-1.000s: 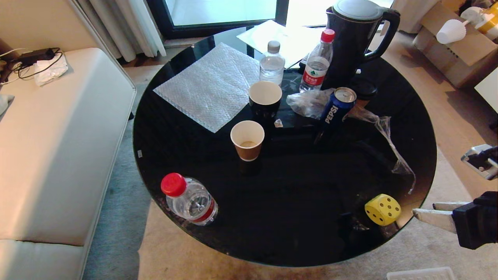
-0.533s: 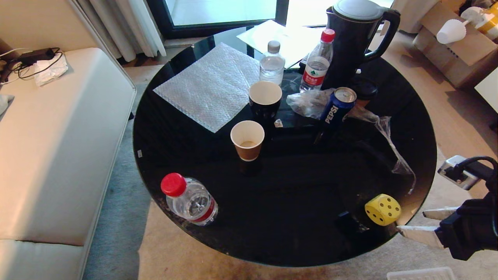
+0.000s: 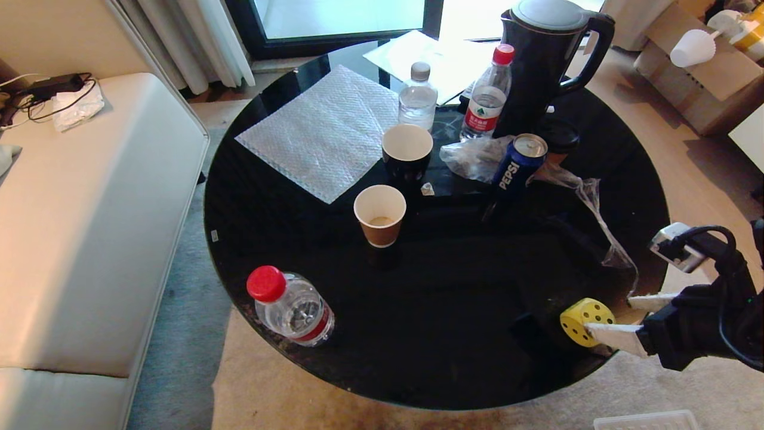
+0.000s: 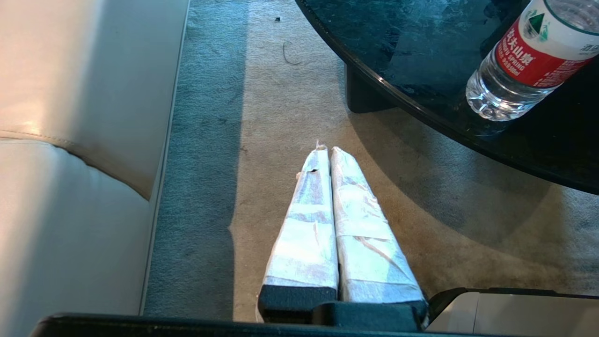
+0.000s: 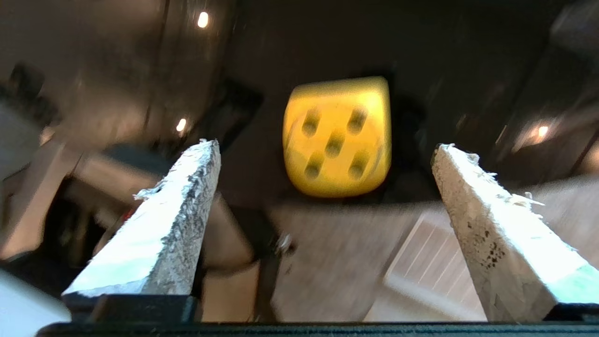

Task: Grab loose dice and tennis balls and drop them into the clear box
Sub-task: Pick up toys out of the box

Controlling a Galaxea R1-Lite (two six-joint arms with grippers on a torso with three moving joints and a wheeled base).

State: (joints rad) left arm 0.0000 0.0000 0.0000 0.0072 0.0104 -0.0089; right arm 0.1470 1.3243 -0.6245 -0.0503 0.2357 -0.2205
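The right gripper [image 3: 618, 316] is spread wide at the near right rim of the round black glass table [image 3: 453, 334], its fingers flanking the yellow die [image 3: 582, 319] without touching. Beyond it stand a Pepsi can [image 3: 518, 161], paper cups and a kettle [image 3: 546, 57]. The left gripper [image 4: 326, 154], fingers together, hangs over carpet [image 4: 281, 103] beside a pale sofa [image 4: 84, 93].
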